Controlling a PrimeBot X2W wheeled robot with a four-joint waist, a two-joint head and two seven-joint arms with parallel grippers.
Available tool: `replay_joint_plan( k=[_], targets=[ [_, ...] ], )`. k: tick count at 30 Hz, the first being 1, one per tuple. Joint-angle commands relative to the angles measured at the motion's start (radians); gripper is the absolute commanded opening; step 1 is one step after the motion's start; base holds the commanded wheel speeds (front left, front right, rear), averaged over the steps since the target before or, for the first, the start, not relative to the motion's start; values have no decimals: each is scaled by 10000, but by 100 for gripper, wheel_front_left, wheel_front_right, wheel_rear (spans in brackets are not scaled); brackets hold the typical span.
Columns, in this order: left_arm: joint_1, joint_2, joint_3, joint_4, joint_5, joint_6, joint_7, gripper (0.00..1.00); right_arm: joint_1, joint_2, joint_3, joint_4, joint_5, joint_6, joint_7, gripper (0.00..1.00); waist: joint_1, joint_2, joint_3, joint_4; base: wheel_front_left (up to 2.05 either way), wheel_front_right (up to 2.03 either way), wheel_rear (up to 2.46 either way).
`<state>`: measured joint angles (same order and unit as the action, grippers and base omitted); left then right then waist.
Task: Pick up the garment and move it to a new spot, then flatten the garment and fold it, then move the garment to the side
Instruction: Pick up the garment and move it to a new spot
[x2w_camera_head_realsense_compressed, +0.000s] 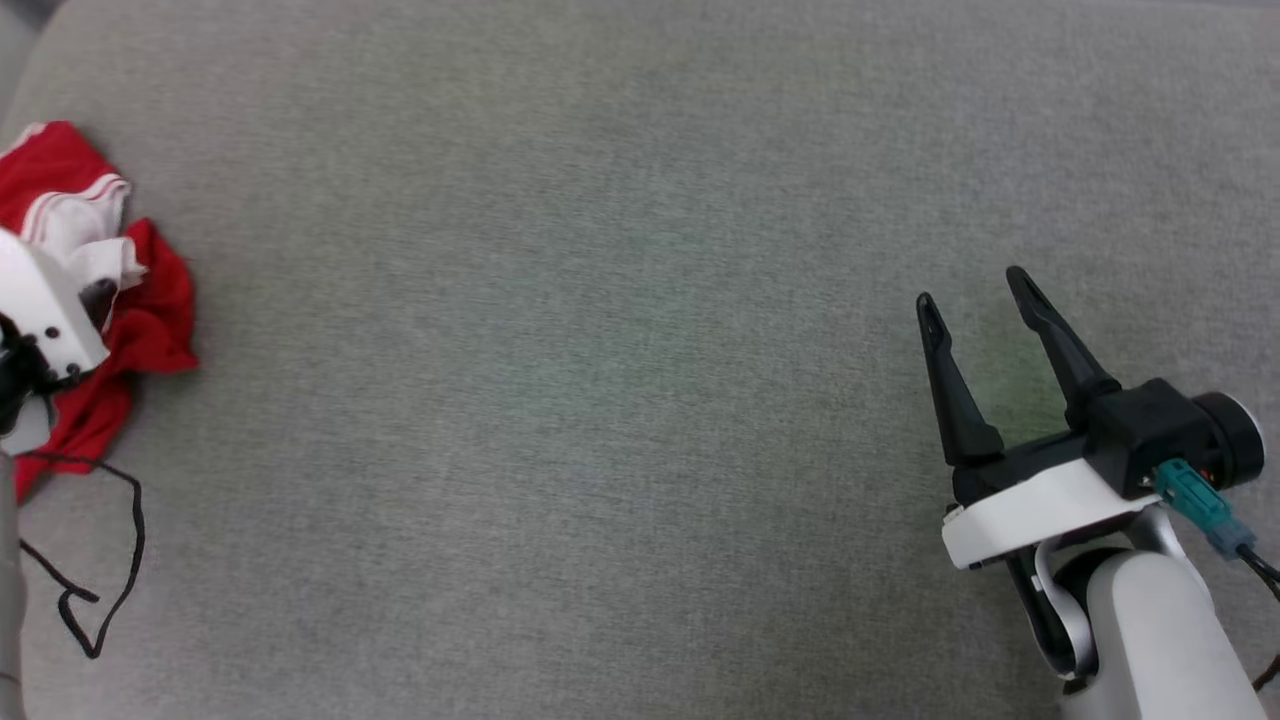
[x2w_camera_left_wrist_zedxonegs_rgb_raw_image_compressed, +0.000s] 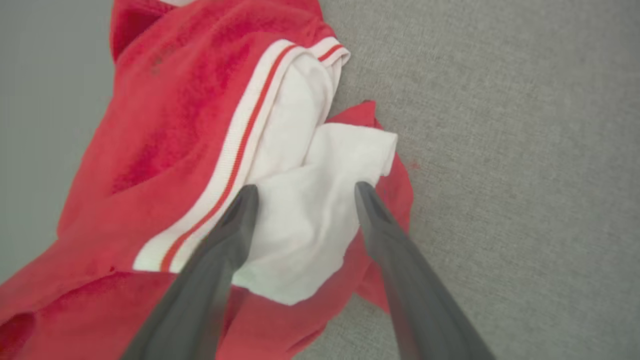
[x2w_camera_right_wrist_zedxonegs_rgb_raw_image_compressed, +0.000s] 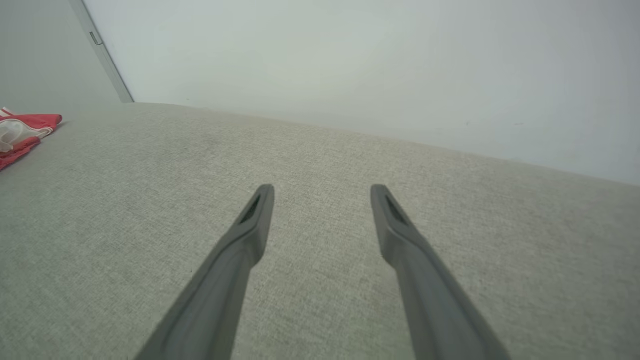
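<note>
The garment (x2w_camera_head_realsense_compressed: 150, 320) lies crumpled at the far left edge of the grey padded surface, red with white sleeve folds and striped trim. In the left wrist view the garment (x2w_camera_left_wrist_zedxonegs_rgb_raw_image_compressed: 180, 130) spreads under my left gripper (x2w_camera_left_wrist_zedxonegs_rgb_raw_image_compressed: 305, 192), whose fingers stand open over a bunched white sleeve fold with nothing pinched between them. In the head view the white left wrist body (x2w_camera_head_realsense_compressed: 45, 310) covers part of the cloth, hiding most of the fingers. My right gripper (x2w_camera_head_realsense_compressed: 975, 290) hovers open at the lower right, far from the shirt. From the right wrist, the garment (x2w_camera_right_wrist_zedxonegs_rgb_raw_image_compressed: 25, 132) is a small heap at far left beyond my right gripper (x2w_camera_right_wrist_zedxonegs_rgb_raw_image_compressed: 322, 195).
A thin black cable (x2w_camera_head_realsense_compressed: 100, 570) loops on the surface below the garment. The grey fabric surface (x2w_camera_head_realsense_compressed: 600, 350) stretches wide between the arms. A pale wall (x2w_camera_right_wrist_zedxonegs_rgb_raw_image_compressed: 350, 60) rises behind its far edge.
</note>
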<state>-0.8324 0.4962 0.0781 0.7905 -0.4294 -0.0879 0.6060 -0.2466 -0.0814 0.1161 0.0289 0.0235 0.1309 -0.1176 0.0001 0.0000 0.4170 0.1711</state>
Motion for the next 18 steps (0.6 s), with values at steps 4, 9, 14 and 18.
replay_joint_plan(
  k=[4, 9, 14, 18],
  targets=[
    [407, 212, 310, 346, -441, 196, 1044, 100, -462, 15, 158, 121, 92, -3, -166, 100, -1, 0, 632, -534, 0, 0, 0],
    [1148, 104, 618, 496, -834, 500, 1701, 100, -664, -32, 139, 184, 101, -3, -235, 100, -1, 0, 914, -743, 0, 0, 0],
    [1595, -95, 736, 206, -978, 797, 1842, 0, -590, -54, 38, 278, 67, -3, -240, 100, -1, 0, 901, -727, 0, 0, 0],
    [1547, -33, 743, -388, -816, 1073, 1250, 0, -515, -9, 22, 392, 50, -3, -257, 100, -1, 0, 606, -617, 0, 0, 0]
  ],
)
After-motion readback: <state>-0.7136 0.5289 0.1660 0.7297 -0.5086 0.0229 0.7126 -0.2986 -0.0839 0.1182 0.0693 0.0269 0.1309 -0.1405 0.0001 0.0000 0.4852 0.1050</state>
